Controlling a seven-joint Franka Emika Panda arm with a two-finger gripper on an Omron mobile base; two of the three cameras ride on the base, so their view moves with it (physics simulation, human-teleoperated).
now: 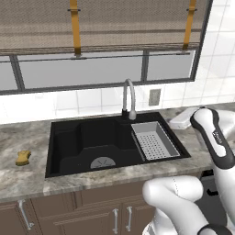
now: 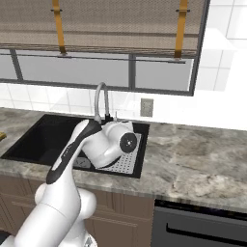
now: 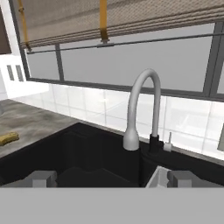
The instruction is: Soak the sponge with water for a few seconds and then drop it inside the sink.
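One sponge (image 1: 22,158), one sink (image 1: 64,137)

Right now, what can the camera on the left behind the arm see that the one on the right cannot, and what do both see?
The left one takes in the whole black sink down to its round grey drain, and the whole yellow sponge lying on the counter to the sink's left. The right one adds a long stretch of counter to the right of the sink and a dark oven front below it; there the arm covers part of the sink. Both share the curved silver faucet, the grey drainer tray, the window with its blind, and the white arm. No water runs.
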